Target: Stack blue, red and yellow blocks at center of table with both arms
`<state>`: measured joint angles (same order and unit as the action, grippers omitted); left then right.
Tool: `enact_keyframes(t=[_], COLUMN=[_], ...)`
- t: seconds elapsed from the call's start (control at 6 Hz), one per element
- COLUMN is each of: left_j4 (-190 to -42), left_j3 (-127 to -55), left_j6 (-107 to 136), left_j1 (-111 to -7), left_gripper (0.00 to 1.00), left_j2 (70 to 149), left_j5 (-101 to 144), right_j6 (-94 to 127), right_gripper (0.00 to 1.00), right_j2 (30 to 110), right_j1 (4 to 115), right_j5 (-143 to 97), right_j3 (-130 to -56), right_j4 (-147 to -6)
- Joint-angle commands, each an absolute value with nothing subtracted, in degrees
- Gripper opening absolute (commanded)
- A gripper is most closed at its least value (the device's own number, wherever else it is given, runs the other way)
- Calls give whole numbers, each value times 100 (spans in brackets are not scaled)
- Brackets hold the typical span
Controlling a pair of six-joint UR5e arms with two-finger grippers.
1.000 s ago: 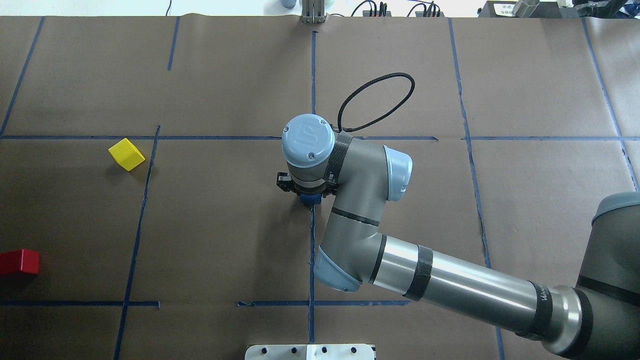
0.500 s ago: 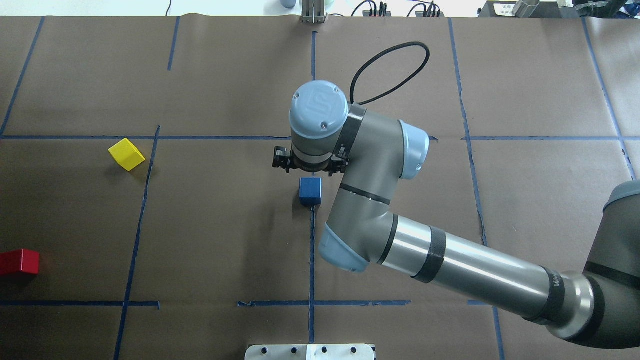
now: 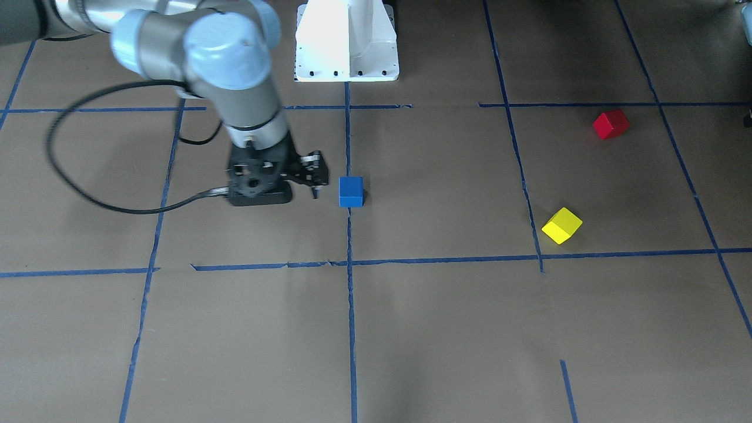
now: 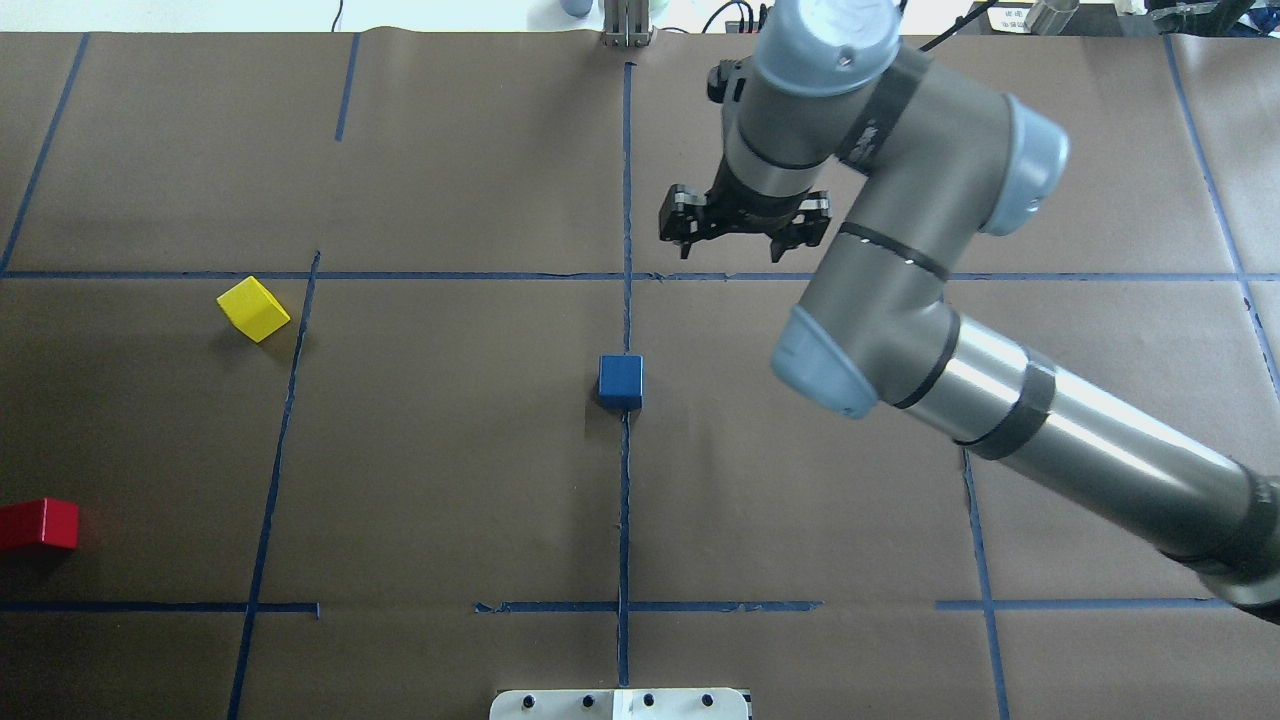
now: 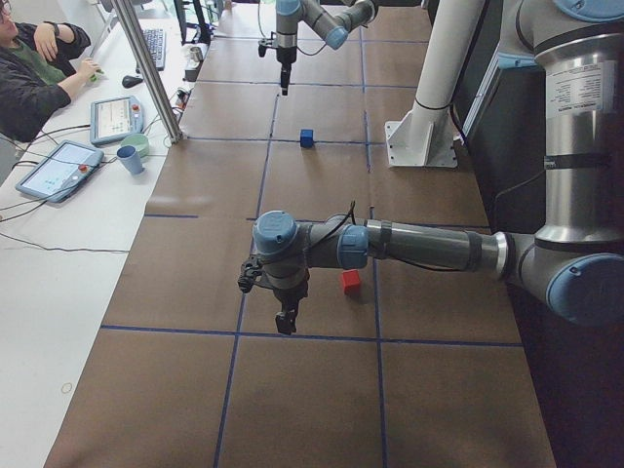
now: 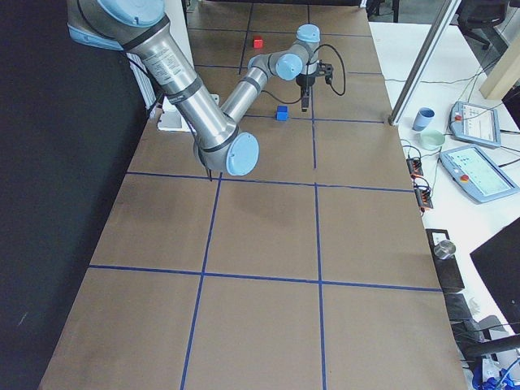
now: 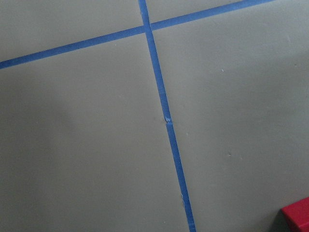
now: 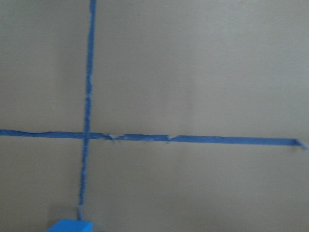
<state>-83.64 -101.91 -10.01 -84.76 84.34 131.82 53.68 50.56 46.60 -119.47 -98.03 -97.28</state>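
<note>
The blue block (image 4: 620, 382) sits alone on a tape line at the table's centre; it also shows in the front view (image 3: 351, 191) and at the bottom edge of the right wrist view (image 8: 70, 225). My right gripper (image 4: 745, 240) is open and empty, raised, beyond and to the right of the block. The yellow block (image 4: 253, 308) lies tilted at the left. The red block (image 4: 38, 524) lies at the near left edge. My left gripper (image 5: 286, 317) hangs close beside the red block (image 5: 350, 282); I cannot tell whether it is open. The red block's corner shows in the left wrist view (image 7: 297, 215).
Brown paper with a blue tape grid covers the table (image 4: 450, 480). A white robot base plate (image 4: 620, 703) sits at the near edge. A metal post (image 4: 626, 25) and cables stand at the far edge. An operator (image 5: 39, 68) sits beside the table's far side.
My right gripper has let go of the blue block, risen, and swung away to the far right. The blue block stays at the centre. Yellow and red blocks have not moved.
</note>
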Motion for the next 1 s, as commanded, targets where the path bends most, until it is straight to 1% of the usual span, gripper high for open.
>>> enact_keyframes(t=[0.0, 0.17, 0.33, 0.5, 0.67, 0.83], left_j4=[-8367, -8376, -8550, -8621, -8805, -8859], left_j3=[-10178, -10091, -10177, -10169, -10186, -10195], left_j6=[-993, -1002, -1011, -1019, -993, -1002], left_j1=[-8464, -8464, -8464, -8464, -8446, -8420], left_gripper=[100, 100, 100, 100, 100, 100], left_j2=[8883, 9016, 9035, 9009, 8991, 8895], left_j5=[13157, 13192, 13201, 13192, 13192, 13210], right_j6=[2695, 1402, 84, -1200, -2405, -2617], right_gripper=[100, 100, 100, 100, 100, 100], right_j2=[6749, 7638, 8682, 9519, 10171, 10743], right_j1=[6127, 6805, 7473, 8141, 8870, 9121], right_j5=[-12785, -13171, -13270, -13280, -13280, -13237], right_j3=[-10709, -10975, -11317, -11346, -11251, -11180], right_j4=[-9940, -9940, -9932, -9897, -9914, -9888])
